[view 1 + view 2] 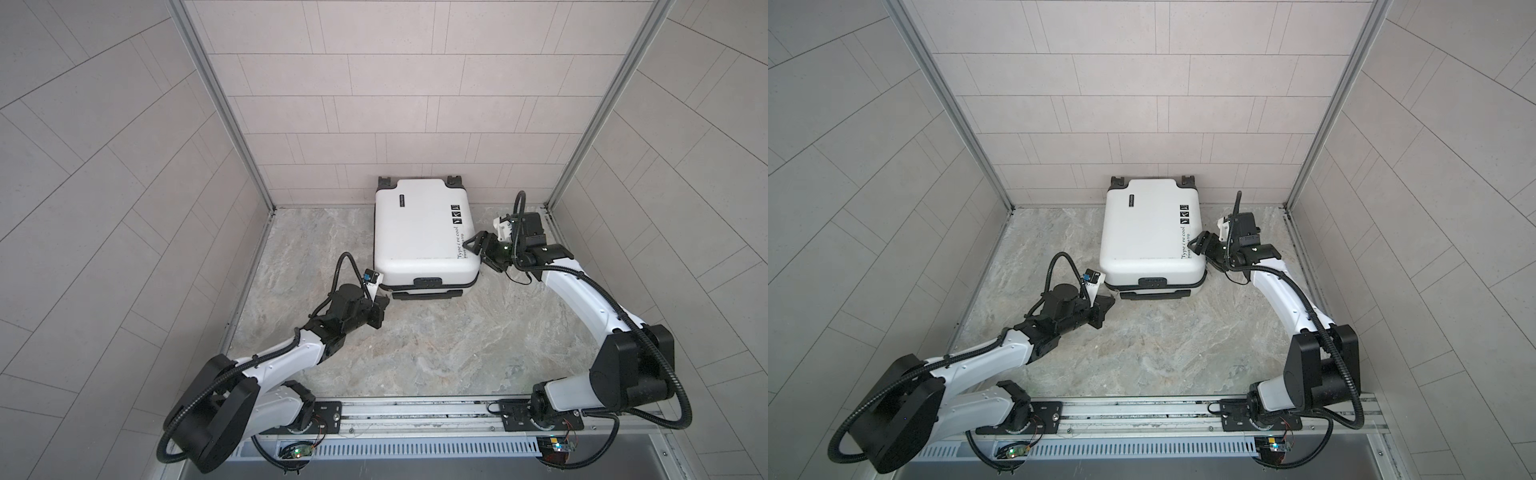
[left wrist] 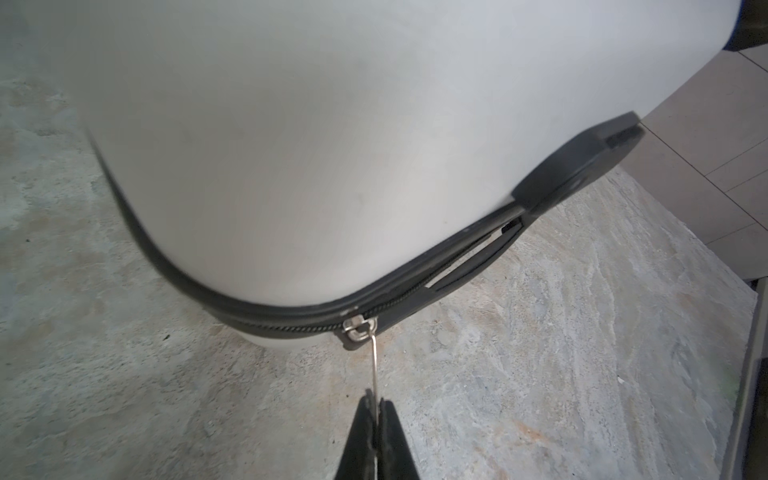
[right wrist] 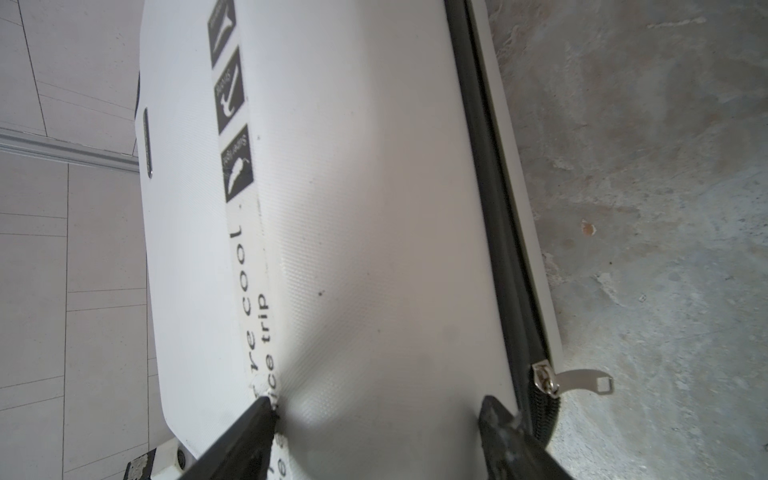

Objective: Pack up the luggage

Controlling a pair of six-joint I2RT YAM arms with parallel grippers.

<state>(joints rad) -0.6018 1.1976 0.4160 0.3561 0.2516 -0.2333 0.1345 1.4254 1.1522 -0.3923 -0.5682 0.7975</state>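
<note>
Luggage: the luggage (image 1: 424, 232) (image 1: 1150, 232) lay flat and closed at the back of the desk (image 1: 415, 345), printed face up.
Wheels: its black wheels (image 1: 384, 183) sat against the tiled back wall (image 1: 415, 104).
Handle: a black handle (image 1: 428, 282) faced the near side.
Print: black squares (image 3: 232, 162) and lettering ran along the edge nearest the right arm.
Zip, left side: a metal slider (image 2: 357, 330) sat on the seam. The teeth were joined on one side of it and gaped on the other, toward the handle.
Left end effector: the left end effector (image 2: 376, 405) (image 1: 381, 305) was pinched tight on the thin zipper pull (image 2: 375, 365), at the luggage's near left corner.
Right end effector: the right end effector (image 3: 376, 409) (image 1: 476, 245) was spread wide across the shell's right edge, holding nothing. One fingertip was at the lettering and one at the seam, possibly touching.
Zip, right side: a second pull (image 3: 582, 380) lay loose beside that seam.
</note>
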